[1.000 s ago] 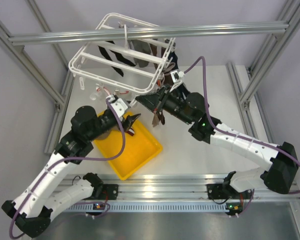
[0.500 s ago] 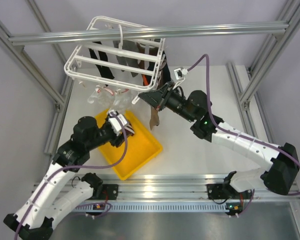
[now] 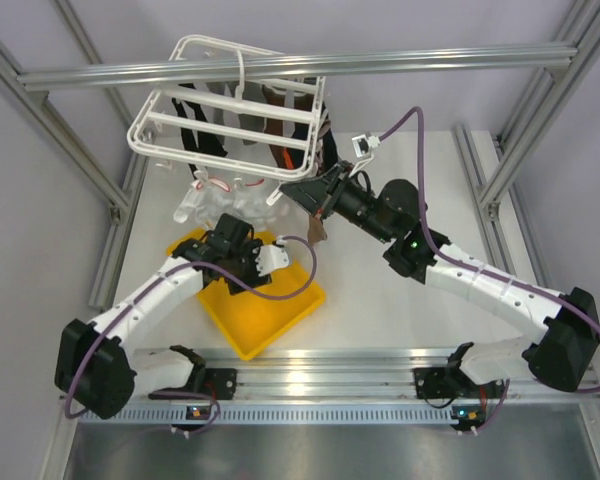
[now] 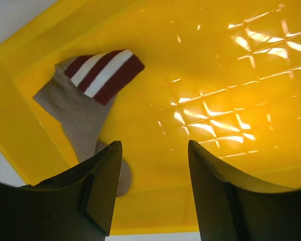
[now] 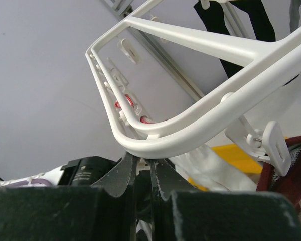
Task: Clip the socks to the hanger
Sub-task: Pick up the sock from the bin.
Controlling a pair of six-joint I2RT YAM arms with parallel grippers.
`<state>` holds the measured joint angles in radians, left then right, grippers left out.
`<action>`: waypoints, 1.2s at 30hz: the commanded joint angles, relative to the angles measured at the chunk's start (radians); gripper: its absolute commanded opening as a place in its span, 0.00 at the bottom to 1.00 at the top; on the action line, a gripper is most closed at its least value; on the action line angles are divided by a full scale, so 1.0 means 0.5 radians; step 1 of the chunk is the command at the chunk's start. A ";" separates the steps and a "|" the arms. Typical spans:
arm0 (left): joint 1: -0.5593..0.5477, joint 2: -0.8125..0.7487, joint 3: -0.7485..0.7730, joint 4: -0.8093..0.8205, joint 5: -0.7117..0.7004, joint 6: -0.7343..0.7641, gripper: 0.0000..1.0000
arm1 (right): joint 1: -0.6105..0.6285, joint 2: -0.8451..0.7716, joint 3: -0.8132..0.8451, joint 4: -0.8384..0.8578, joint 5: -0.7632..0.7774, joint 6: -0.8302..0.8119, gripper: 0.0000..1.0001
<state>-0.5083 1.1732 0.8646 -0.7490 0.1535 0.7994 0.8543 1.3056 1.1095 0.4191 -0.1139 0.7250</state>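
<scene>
We record the left gripper [image 4: 153, 150], jaws open and empty, with the striped sock [image 4: 90, 95] ahead-left of them in the yellow tray [image 4: 215, 60], presumably for collection, while the right gripper [image 5: 151, 163], jaws shut, has the hanger [image 5: 200, 125] rim directly above, seemingly steadying it.

This is a robotics lab test cell. 2 robot arms, the left arm [image 3: 140, 300] and the right arm [image 3: 480, 285], are bolted to a slotted aluminium rail [image 3: 320, 385] at 6 o'clock in the top view. Aluminium beams [image 3: 430, 58] frame the white table [image 3: 450, 180], 1 crossing overhead at 12 o'clock, others slanting down at 9 and 3 o'clock. Plain grey panels [image 3: 30, 230] wall it in. Purple cables [image 3: 413, 160] trail along both arms, and the white hanger [image 3: 220, 127] hangs at 11 o'clock.
</scene>
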 commanded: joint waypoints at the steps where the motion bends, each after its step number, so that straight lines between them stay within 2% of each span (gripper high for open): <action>1: 0.038 0.111 -0.011 0.279 -0.190 0.245 0.60 | -0.052 -0.028 0.116 0.024 0.084 -0.036 0.00; 5: 0.108 0.313 0.019 0.405 -0.163 0.300 0.57 | -0.055 -0.016 0.125 0.027 0.074 -0.030 0.00; 12: 0.292 0.666 0.111 0.544 -0.353 0.356 0.56 | -0.061 -0.010 0.134 0.024 0.071 -0.014 0.00; 19: 0.363 0.758 0.136 0.614 -0.375 0.435 0.56 | -0.064 0.003 0.128 0.030 0.062 -0.008 0.00; 25: 0.363 0.761 0.072 0.578 -0.316 0.521 0.25 | -0.064 0.009 0.146 0.021 0.059 -0.014 0.00; 27: 0.360 0.740 0.087 0.532 -0.316 0.530 0.09 | -0.067 0.012 0.149 0.018 0.062 -0.005 0.00; 30: 0.354 0.624 0.148 0.366 -0.157 0.509 0.00 | -0.064 0.018 0.159 0.024 0.056 -0.008 0.00; 36: 0.161 0.197 0.136 0.099 -0.028 0.530 0.00 | -0.067 0.024 0.152 0.027 0.056 0.001 0.00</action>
<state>-0.3786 1.3972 0.9070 -0.6064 0.0513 1.0416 0.8474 1.3106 1.1336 0.4099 -0.1272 0.7261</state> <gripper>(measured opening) 0.012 0.061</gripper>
